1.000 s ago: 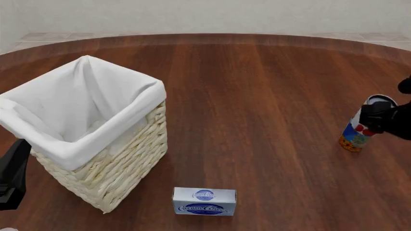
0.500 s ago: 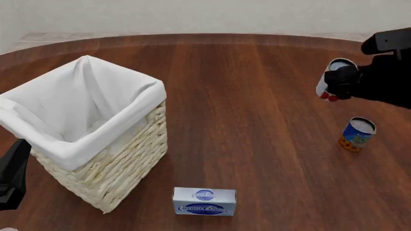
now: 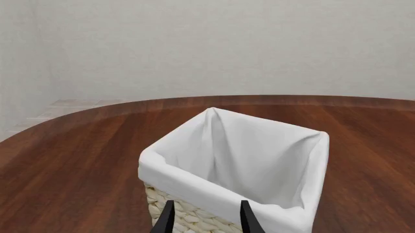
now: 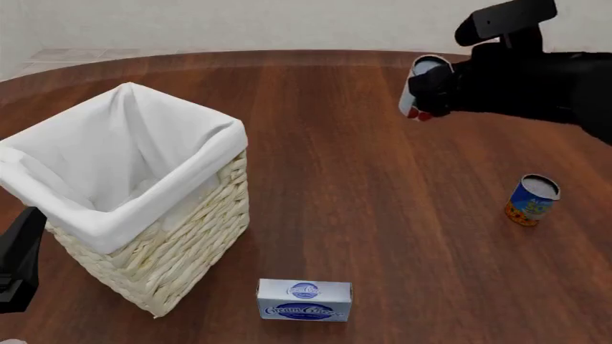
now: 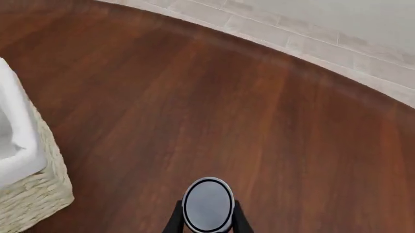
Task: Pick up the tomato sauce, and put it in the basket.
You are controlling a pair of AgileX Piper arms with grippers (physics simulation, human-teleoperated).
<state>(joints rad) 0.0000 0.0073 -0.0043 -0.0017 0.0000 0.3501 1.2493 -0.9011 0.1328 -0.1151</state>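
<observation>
The right claw has the tomato sauce pinched between its 2 fingers, and the can hangs high over the far side of the surface, tipped a little, its silver-grey top showing. In the right wrist view the round top sits snug between the fingers. The basket stands well apart on the near left, its white liner folded over the rim and its mouth wide to the air. The left claw hovers by the basket's near wall, fingers narrowly apart and holding nothing.

I'd judge this the carry. To do it well, keep the can high enough to clear the tall rim, bring it over the middle of the liner, then release low inside. The blue and orange-yellow can and the blue and white box lie off the likely path.
</observation>
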